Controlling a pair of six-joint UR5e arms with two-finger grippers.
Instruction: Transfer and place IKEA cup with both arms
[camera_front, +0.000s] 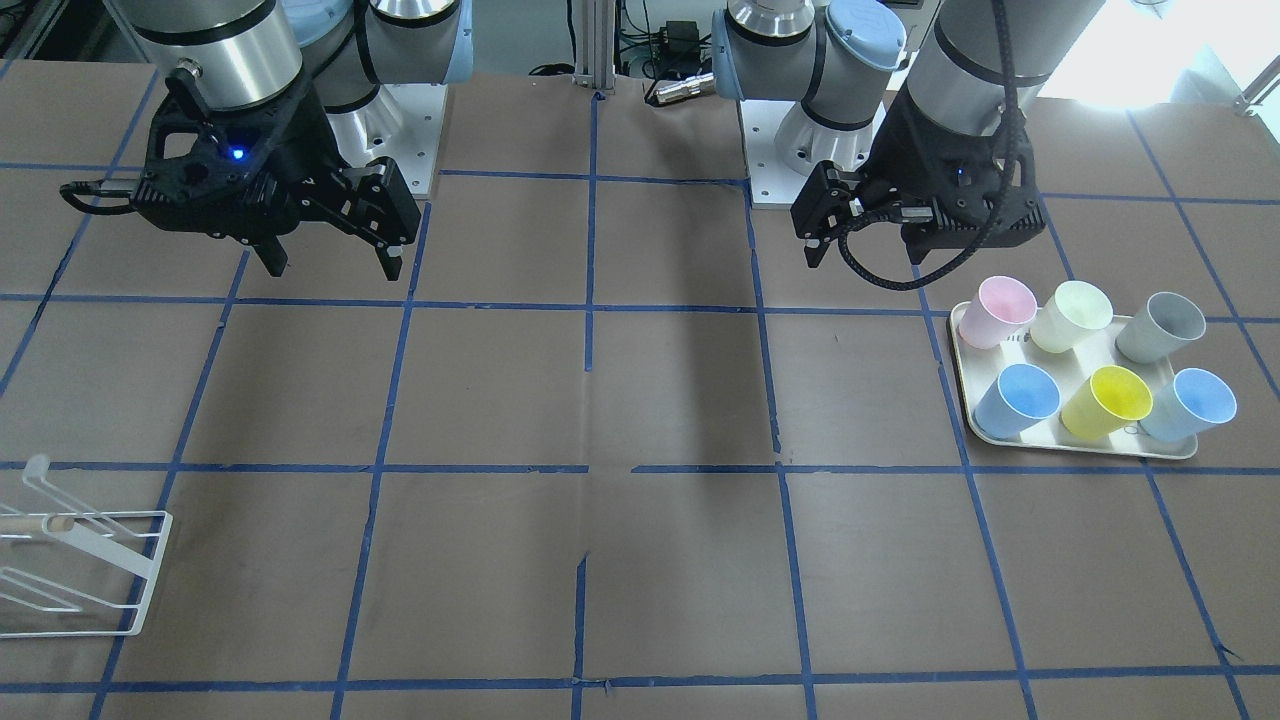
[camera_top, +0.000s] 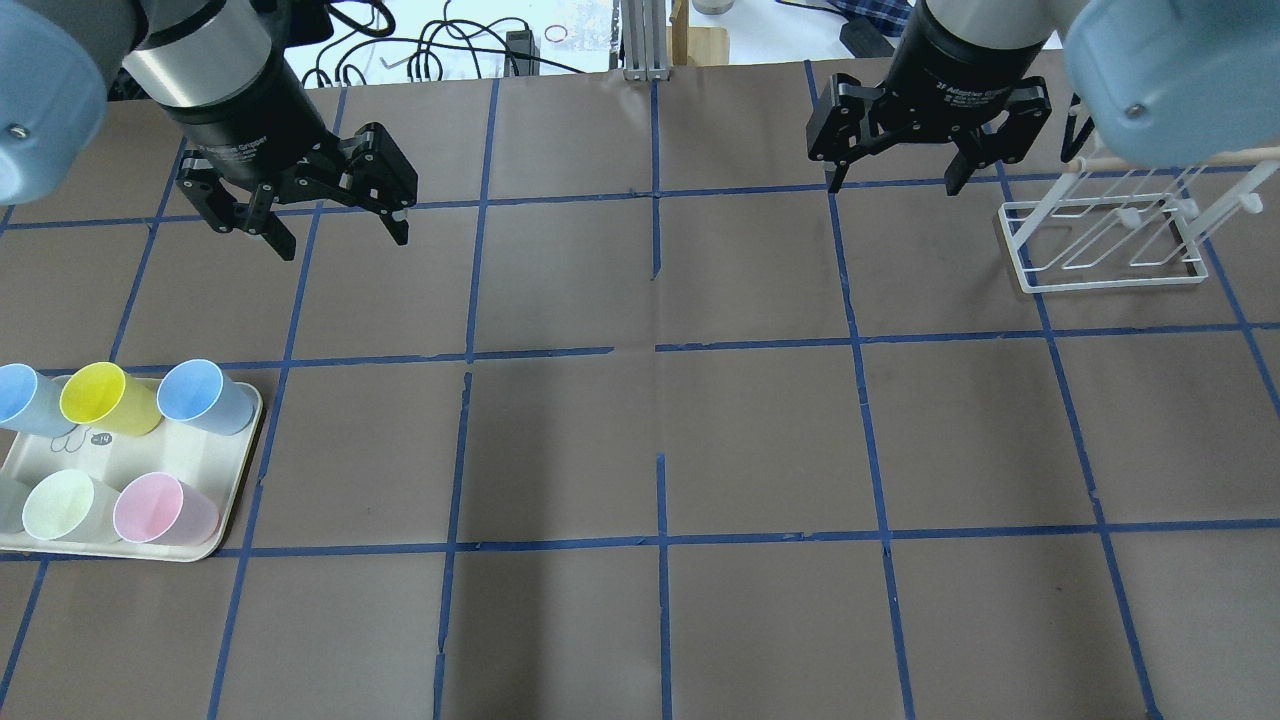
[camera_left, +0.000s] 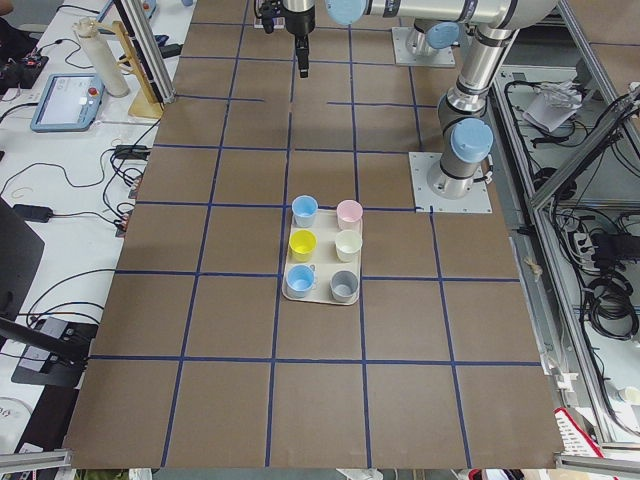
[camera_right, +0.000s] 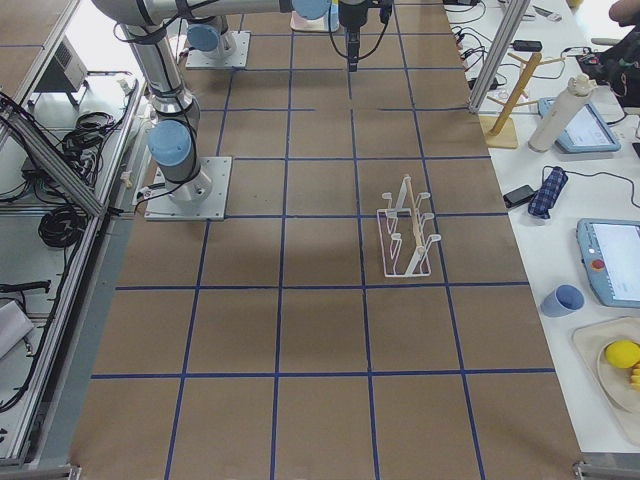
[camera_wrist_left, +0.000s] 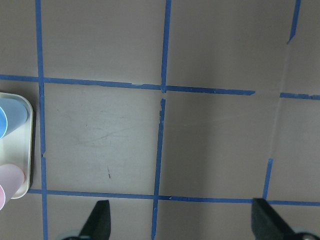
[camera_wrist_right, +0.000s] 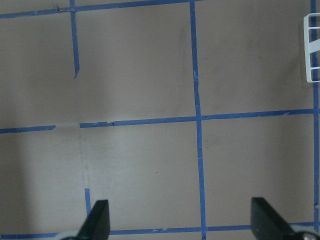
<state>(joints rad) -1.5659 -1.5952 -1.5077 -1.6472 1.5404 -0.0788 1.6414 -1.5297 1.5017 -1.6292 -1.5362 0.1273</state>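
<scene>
The grey IKEA cup (camera_front: 1160, 325) stands at a corner of a cream tray (camera_front: 1100, 449) on the table's left side; it also shows in the exterior left view (camera_left: 344, 285) and, cut off by the frame edge, in the overhead view (camera_top: 8, 500). My left gripper (camera_top: 340, 235) is open and empty, hovering above the table to the right of the tray (camera_top: 120, 465); it also shows in the front view (camera_front: 862, 250) and the left wrist view (camera_wrist_left: 182, 222). My right gripper (camera_top: 893, 182) is open and empty over the table's right side, beside the rack; it also shows in the front view (camera_front: 330, 260).
The tray also holds a pink cup (camera_front: 1000, 310), a pale green cup (camera_front: 1072, 315), a yellow cup (camera_front: 1108, 400) and two light-blue cups (camera_front: 1018, 398). A white wire rack (camera_top: 1110, 235) stands at the right. Brown paper with a blue tape grid covers the table.
</scene>
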